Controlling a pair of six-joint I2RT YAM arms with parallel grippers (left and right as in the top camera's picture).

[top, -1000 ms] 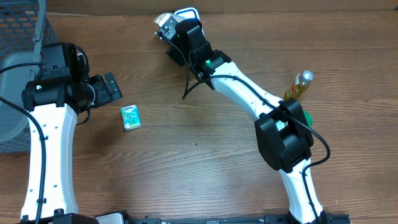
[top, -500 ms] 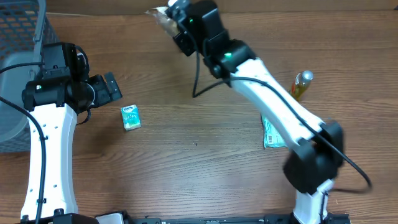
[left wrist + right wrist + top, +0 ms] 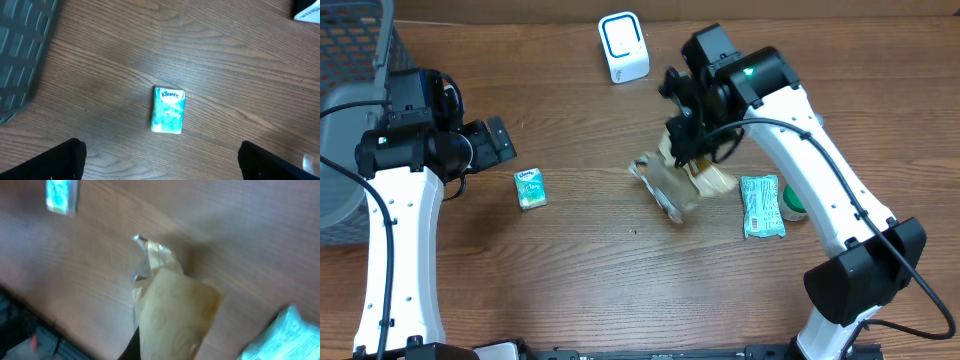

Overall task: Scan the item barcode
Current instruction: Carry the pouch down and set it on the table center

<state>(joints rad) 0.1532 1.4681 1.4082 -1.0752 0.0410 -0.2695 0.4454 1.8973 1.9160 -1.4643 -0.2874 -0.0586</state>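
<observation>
**A:** Where is the item to be scanned?

**B:** A tan packet (image 3: 672, 188) with a clear crimped end is seen hanging below the right fingers (image 3: 684, 138), near the middle of the desk (image 3: 620, 270). It is blurred in the overhead view, so whether its lower end touches the wood cannot be told.

**A:** How are those fingers set?

**B:** They are clamped on the packet's upper part. In the right wrist view the lower middle is filled by the tan wrapper, and the fingers themselves are hardly made out.

**A:** And the scanner?

**B:** A white scanner (image 3: 623, 46) with a blue-edged face is stood at the far edge of the desk, well apart from the packet and to its left.

**A:** What is seen on the left side?

**B:** The left fingers (image 3: 55, 160) are spread wide, with nothing gripped. A small blue-green tissue pack (image 3: 168, 110) is laid flat on the desk just beyond them, untouched. A grey mesh basket (image 3: 350, 60) is placed at the left edge.

**A:** Is anything else found near the packet?

**B:** A green-and-white wrapped pack (image 3: 761, 206) is laid just to the packet's right, and a green round thing (image 3: 794, 208) is partly hidden beside it under the right arm
</observation>
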